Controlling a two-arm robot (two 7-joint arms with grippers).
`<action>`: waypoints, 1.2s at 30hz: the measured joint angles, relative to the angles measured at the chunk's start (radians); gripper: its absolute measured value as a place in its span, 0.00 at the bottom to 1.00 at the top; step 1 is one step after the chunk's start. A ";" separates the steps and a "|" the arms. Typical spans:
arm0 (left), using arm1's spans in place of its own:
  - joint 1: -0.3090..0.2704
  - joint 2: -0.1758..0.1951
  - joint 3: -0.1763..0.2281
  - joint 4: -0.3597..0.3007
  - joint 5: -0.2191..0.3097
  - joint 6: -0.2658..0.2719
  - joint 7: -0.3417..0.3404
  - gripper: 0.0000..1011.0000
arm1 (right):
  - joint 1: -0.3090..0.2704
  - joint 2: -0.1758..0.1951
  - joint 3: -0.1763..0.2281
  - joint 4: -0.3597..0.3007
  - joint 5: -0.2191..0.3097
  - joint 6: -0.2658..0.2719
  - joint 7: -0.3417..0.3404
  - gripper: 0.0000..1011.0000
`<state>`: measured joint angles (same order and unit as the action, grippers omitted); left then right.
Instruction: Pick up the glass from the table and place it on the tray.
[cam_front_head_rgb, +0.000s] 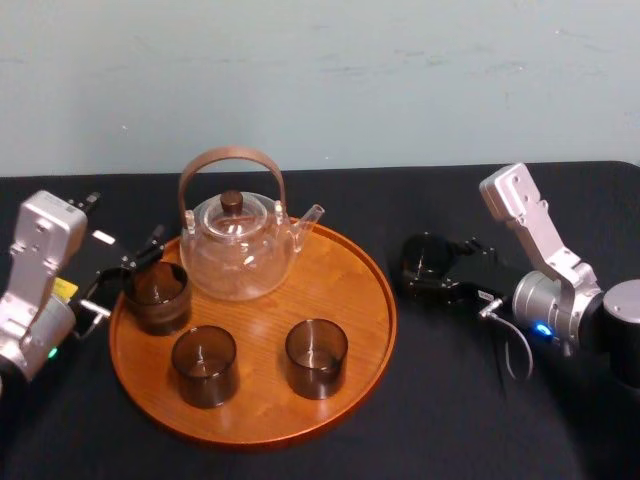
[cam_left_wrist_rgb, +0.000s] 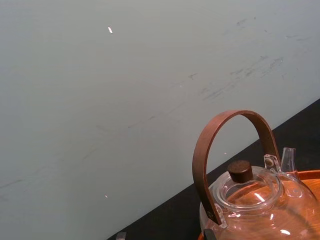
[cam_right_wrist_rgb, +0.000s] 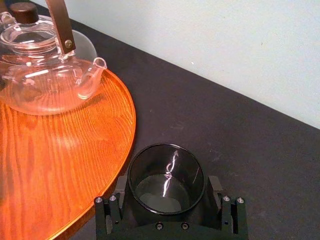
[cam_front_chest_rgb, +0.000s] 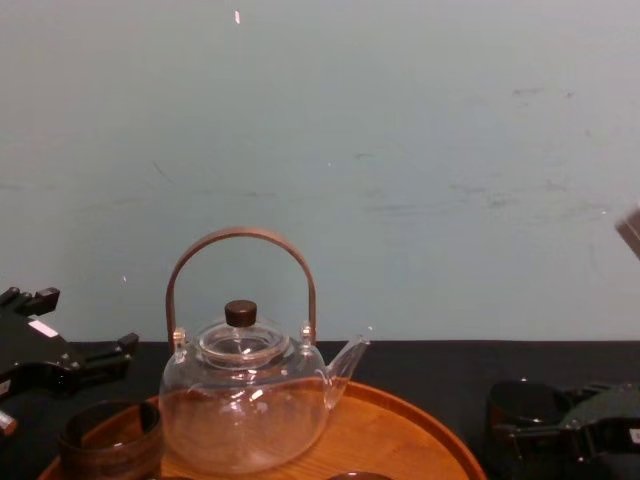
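Your right gripper (cam_right_wrist_rgb: 167, 200) is open around the glass (cam_right_wrist_rgb: 166, 172), a squat smoky cylinder with a thin glossy wall; it stands on the matte black table (cam_right_wrist_rgb: 240, 135), just beside the rim of the tray (cam_right_wrist_rgb: 55, 165); the tray is round, orange-brown, grained wood; on it sits a clear glass teapot (cam_right_wrist_rgb: 40, 75) with a bent wooden handle; your left gripper (cam_front_head_rgb: 125, 275) is at the tray's left edge, and you cannot tell whether it grips.
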<state>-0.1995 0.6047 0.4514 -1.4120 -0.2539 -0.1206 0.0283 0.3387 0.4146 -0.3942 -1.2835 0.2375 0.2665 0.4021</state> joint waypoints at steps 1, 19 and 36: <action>0.000 0.000 0.000 0.000 0.000 0.000 0.000 0.99 | 0.002 -0.002 0.000 0.004 -0.002 -0.001 0.000 0.99; 0.000 0.000 0.000 0.000 0.000 0.000 0.000 0.99 | 0.036 -0.032 -0.007 0.059 -0.025 -0.011 0.022 0.99; 0.000 0.000 0.000 0.000 0.000 0.000 0.000 0.99 | 0.039 -0.032 -0.009 0.060 -0.030 -0.014 0.025 0.91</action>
<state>-0.1995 0.6047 0.4514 -1.4120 -0.2539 -0.1205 0.0283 0.3777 0.3822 -0.4033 -1.2230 0.2079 0.2525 0.4269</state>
